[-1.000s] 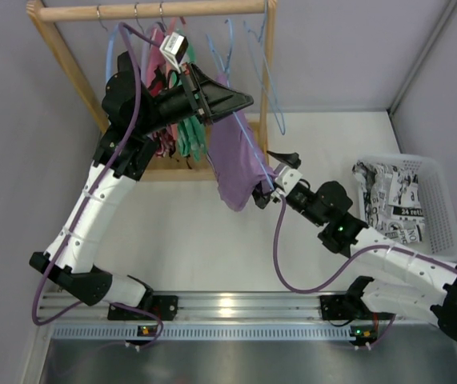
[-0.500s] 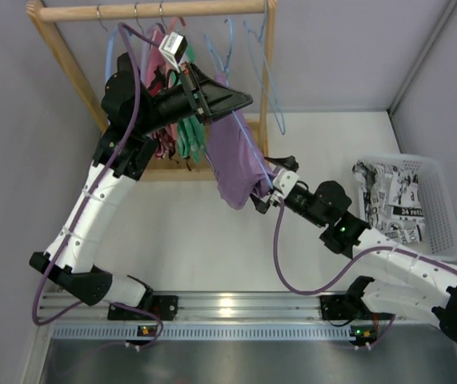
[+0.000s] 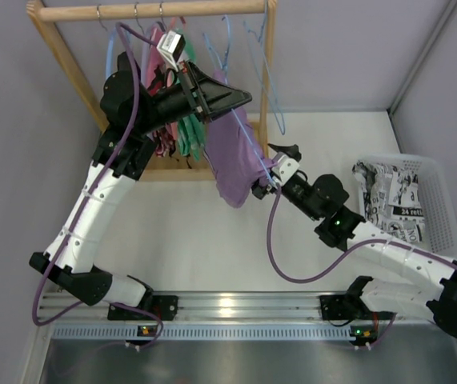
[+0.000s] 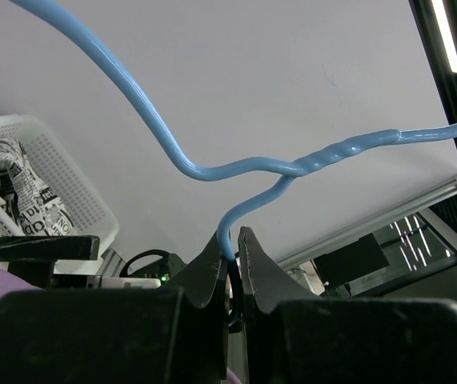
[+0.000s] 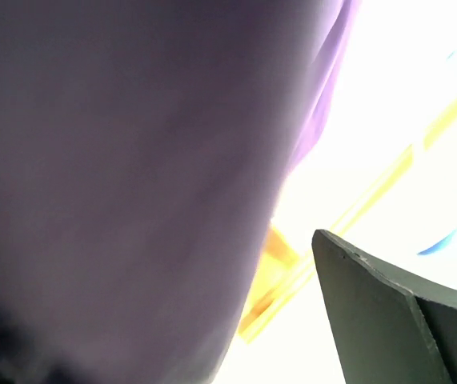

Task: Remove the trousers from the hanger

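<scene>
Since a moment ago, the right gripper has edged up to the trousers, its jaws spread around their lower right edge. Farther back, the left gripper clamps the hanger by its wire, trousers draped below.

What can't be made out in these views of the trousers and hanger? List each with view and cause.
Right wrist: the trousers fill the left of the frame as a blur; one finger shows, so the right gripper's hold is unclear.
Left wrist: the hanger runs off the frame edges above the left gripper.
Top external: the left gripper covers part of the hanger's wire.
</scene>
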Motion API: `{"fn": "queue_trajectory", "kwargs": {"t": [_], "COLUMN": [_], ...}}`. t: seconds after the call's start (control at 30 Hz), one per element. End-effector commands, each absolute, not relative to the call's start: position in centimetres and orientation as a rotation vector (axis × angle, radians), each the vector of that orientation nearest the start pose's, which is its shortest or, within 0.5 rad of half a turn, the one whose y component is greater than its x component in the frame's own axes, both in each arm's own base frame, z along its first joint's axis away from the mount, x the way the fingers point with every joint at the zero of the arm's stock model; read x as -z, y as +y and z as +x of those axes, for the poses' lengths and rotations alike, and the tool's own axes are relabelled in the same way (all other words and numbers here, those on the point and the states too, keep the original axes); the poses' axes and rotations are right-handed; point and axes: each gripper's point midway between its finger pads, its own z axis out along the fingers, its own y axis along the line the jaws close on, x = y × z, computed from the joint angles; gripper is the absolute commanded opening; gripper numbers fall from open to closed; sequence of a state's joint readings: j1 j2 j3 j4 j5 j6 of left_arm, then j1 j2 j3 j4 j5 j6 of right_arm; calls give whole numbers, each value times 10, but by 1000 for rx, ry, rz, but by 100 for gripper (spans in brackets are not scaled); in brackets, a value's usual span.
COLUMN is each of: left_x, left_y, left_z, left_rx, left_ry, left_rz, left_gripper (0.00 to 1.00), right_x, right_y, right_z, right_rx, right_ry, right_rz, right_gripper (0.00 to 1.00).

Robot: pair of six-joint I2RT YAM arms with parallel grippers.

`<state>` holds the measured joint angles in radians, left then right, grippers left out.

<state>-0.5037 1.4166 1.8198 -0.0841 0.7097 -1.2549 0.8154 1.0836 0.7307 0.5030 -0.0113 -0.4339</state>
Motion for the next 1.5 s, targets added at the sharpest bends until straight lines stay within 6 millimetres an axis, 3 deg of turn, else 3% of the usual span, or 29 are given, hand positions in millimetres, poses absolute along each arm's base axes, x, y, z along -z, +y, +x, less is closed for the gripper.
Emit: {"fn": "queue_trajectory", "kwargs": {"t": [0.0,0.1,0.2,0.23,0.43,0.57,0.7,0.9,1.03,1.23,1.37,1.4,1.47], "left_x": [-609,-606,-605,-604,-596,-592,-585,-565,-557,-543,-516,-510,-483], "left_y": [-286,-287,-288,-288,-287,-286,-285,-282,-280,-279,-280,-279,-281], "left_z": [222,223,224,224,233,241,248,259,264,261,260,259,261], "left_rx": [1880,1881,1882,1881,1873,1860,1835,1801,1783,1766,1758,1756,1757], "left_ry": [1417,1426,1426,1426,1447,1453,1460,1499,1514,1550,1608,1620,1685], "left_rz": [254,249,246,249,224,215,222,205,200,211,204,201,177], "left_gripper": [0,0,0,0,0,0,0,0,0,0,0,0,0], "right_x": [-394,-409,-420,-423,-448,-451,-453,-480,-484,-499,-521,-535,-549], "right_y": [271,268,266,264,253,244,236,217,212,204,199,195,194], "right_z": [284,280,275,274,257,250,244,236,233,232,228,224,221], "right_rx": [-344,-347,-353,-356,-380,-373,-368,-356,-358,-334,-342,-350,-356], "right_ry": [1015,983,955,951,906,913,919,902,915,900,883,865,845], "right_rz": [-684,-671,-662,-661,-651,-649,-649,-587,-576,-552,-523,-509,-499], "right_gripper": [97,93,77,63,16,0,0,0,0,0,0,0,0]}}
